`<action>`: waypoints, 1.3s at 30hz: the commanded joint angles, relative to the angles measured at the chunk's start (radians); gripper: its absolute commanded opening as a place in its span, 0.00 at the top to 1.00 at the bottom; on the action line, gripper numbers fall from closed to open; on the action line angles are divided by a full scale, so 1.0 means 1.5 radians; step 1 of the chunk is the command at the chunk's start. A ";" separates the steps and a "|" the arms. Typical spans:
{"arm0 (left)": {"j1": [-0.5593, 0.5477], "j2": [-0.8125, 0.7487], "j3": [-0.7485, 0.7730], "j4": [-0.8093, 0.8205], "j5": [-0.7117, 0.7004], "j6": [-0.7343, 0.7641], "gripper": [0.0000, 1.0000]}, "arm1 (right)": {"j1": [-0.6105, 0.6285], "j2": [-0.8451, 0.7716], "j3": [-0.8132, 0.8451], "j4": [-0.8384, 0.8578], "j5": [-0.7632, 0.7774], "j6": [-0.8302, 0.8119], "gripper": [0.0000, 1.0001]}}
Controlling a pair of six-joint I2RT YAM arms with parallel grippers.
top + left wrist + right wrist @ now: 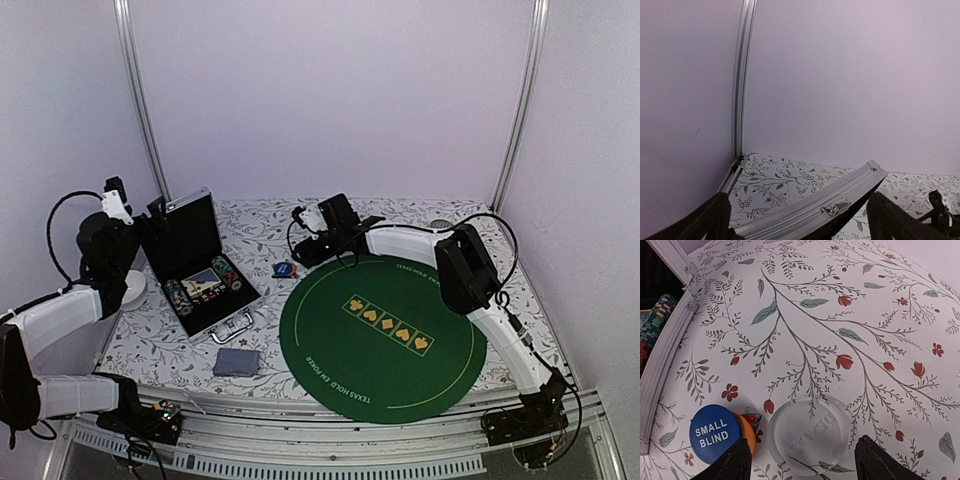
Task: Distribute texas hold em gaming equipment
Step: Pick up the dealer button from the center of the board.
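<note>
Right pincer: my right pincer (802,456) hangs low over the desk (840,315) with its jaws apart. One finger stands on each side of the clear disc (809,436) and neither touches it, so it holds nothing.
Left pincer: my left pincer (797,212) is spread wide above the raised lid of the case (805,210) and faces the back wall. As far as I can see it grips nothing.
Discs: the clear one lies flat between my right fingers. The blue "SMALL BLIND" disc (714,432) lies just beside the finger on the case side, overlapping an orange disc (749,437). The small black triangle (754,418) is tucked against those two.
Chips: the striped chips (205,285) sit in rows inside the open case, below and in front of my left pincer and well apart from my right.
Cards: the grey-blue pack (237,362) lies on the desk near my bases, far from both pincers.
Mat: the green mat (440,330) lies just behind my right pincer, and I see nothing dealt onto it.
Done: the case is open and the discs are out on the desk.
Left: by my reckoning nearly everything, since the discs, chips and cards have not been shared out yet.
</note>
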 commanded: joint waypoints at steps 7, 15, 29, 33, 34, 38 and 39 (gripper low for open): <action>0.001 -0.001 0.010 -0.001 0.018 -0.006 0.03 | 0.000 0.047 0.022 -0.018 -0.016 -0.007 0.27; 0.000 0.004 0.013 0.000 0.023 -0.006 0.03 | 0.001 0.066 0.048 -0.015 -0.026 0.002 0.25; 0.000 -0.003 0.011 0.001 0.024 -0.004 0.03 | 0.009 0.084 0.054 -0.029 0.066 0.020 0.30; 0.000 -0.007 0.009 0.002 0.023 -0.003 0.03 | 0.009 0.088 0.054 -0.044 0.082 0.011 0.26; 0.000 -0.008 0.009 0.002 0.023 -0.002 0.03 | 0.009 0.088 0.053 -0.047 0.082 0.010 0.27; 0.000 -0.009 0.008 0.002 0.022 -0.002 0.03 | 0.009 0.090 0.051 -0.054 0.091 0.013 0.34; 0.000 -0.009 0.008 0.002 0.023 -0.003 0.03 | 0.009 0.089 0.050 -0.054 0.092 0.015 0.35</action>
